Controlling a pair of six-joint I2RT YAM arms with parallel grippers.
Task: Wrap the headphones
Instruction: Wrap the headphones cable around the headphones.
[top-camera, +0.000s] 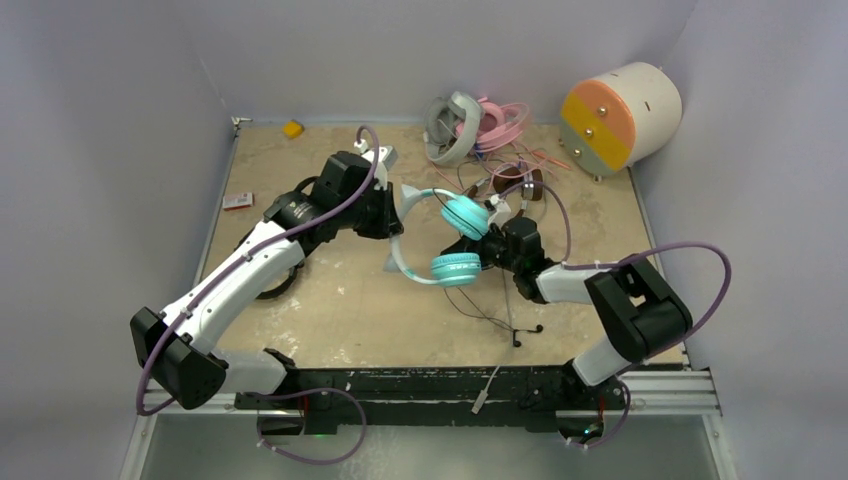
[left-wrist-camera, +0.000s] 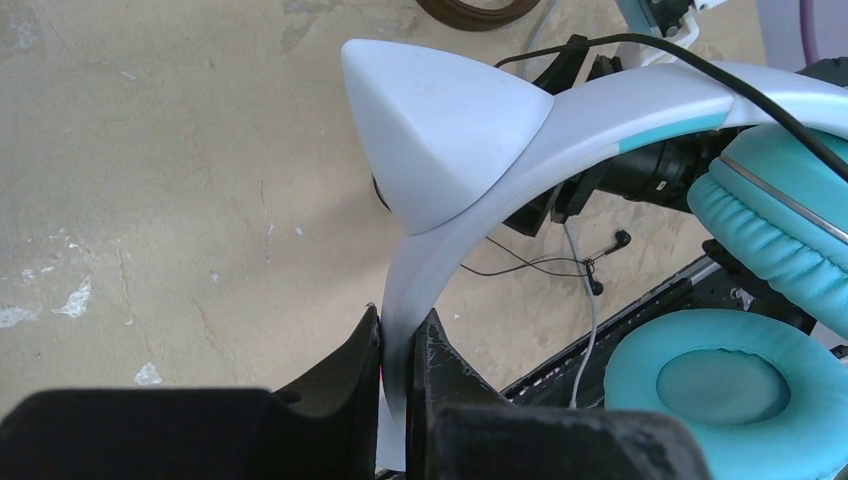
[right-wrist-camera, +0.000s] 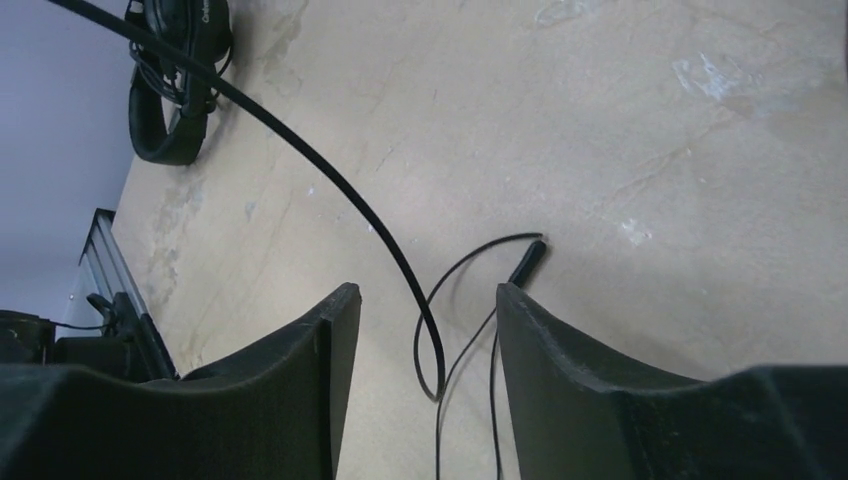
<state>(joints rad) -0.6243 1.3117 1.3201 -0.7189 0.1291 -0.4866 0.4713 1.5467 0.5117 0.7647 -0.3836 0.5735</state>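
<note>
1. Black fingers (left-wrist-camera: 350, 370) of the left tool (left-wrist-camera: 400, 330) fill the bottom of the left wrist view. They are closed on the white headband (left-wrist-camera: 600, 110) of the teal-and-white headphones (top-camera: 456, 268) and pinch it tight between them.
2. On this headband sits a white pointed ear (left-wrist-camera: 430, 140). Two teal ear cushions (left-wrist-camera: 720, 385) show at the right of the same view, and a black wire (left-wrist-camera: 700, 75) crosses over the headband.
3. At the right tool (right-wrist-camera: 425, 300) the jaws stand apart and grip nothing. A thin black cable (right-wrist-camera: 330, 180) runs down between the fingers and makes a loop there. As far as I can see, it touches neither finger. Its plug (right-wrist-camera: 530, 255) lies on the tabletop (top-camera: 340, 300) just beyond.
4. From above, the teal-and-white headphones are in the middle of the tabletop, between the two tools, with the ear cups just beside the right tool. I cannot tell whether the cups rest on the tabletop.
5. The black pair (right-wrist-camera: 170, 90) lies flat at the left side, near the left arm.
6. The grey-white pair (top-camera: 450, 125) and the pink pair (top-camera: 500, 120) lie together at the far edge. The brown-and-silver pair (top-camera: 520, 185) is just in front of them, among tangled thin cables.
7. A cream cylinder (top-camera: 620, 115) with an orange-and-yellow face lies in the far right corner. A small yellow object (top-camera: 292, 128) is at the far left edge.
</note>
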